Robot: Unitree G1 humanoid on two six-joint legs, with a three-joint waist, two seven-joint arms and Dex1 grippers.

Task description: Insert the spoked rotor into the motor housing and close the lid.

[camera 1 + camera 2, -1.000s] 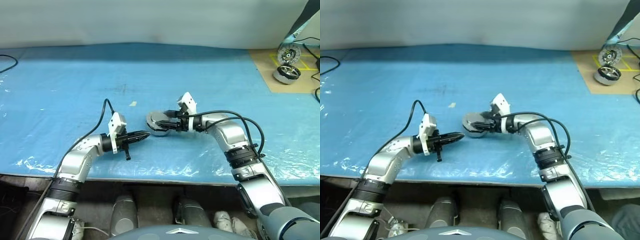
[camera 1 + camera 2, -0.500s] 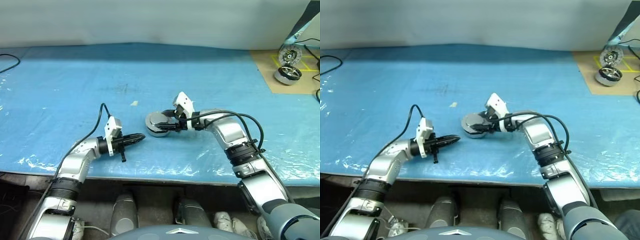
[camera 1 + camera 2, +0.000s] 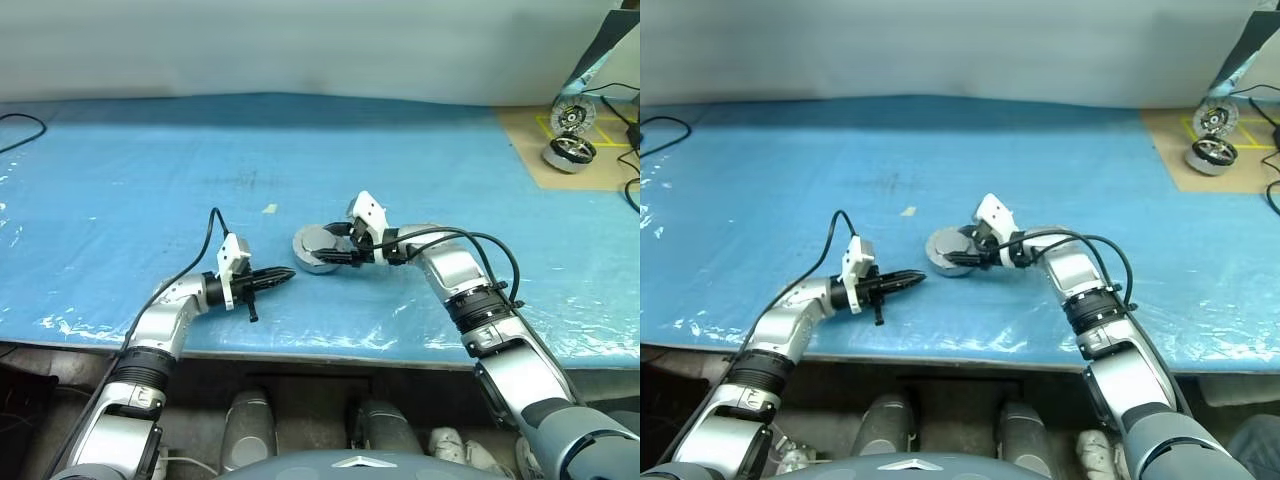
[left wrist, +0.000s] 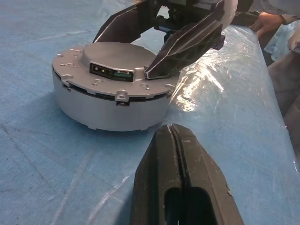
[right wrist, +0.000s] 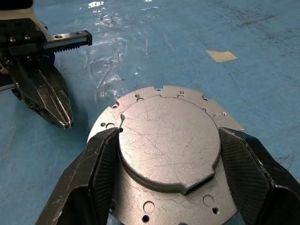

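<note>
Right wrist view: the motor housing (image 5: 168, 164), lid (image 5: 168, 143) up, sits mid-mat between the right gripper's (image 5: 171, 183) spread fingers, the left gripper (image 5: 47, 96) pressed shut just beside, bare blue mat (image 3: 420, 170) all round.

Even, fairly bright overhead lighting with a cool blue cast from the table cover (image 3: 150, 160). Specular glare appears as white patches on the wrinkled plastic film along the table's near edge (image 3: 60, 325) and beside the silver motor unit (image 4: 112, 93) in the left wrist view, where one bright streak lies on the film. Shadows are soft and short, pooling directly beneath the motor unit and the arms. The space under the table is dark. Head views are sharp at centre, with mild bowing of the table's far edge. In the left wrist view the nearest black fingers (image 4: 183, 178) are slightly soft; the lid (image 5: 168, 136) in the right wrist view shows fine scratches clearly.
</note>
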